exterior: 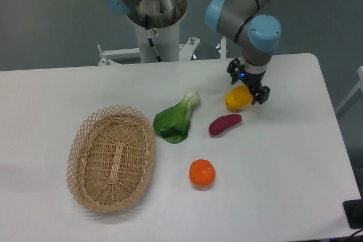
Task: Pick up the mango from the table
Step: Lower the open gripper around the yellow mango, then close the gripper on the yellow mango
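The mango [237,98], a yellow-orange oblong fruit, lies on the white table [295,157] at the back right. My gripper [248,84] hangs right over its right end, fingers open and straddling the fruit, one finger behind it and one finger [262,94] at its right side. The gripper hides the mango's right end. I cannot tell whether the fingers touch it.
A purple sweet potato [224,124] lies just in front of the mango. A green bok choy [176,118] is to the left, a round orange [202,173] nearer the front, and a wicker basket [112,157] at the left. The arm's base [154,12] stands behind the table.
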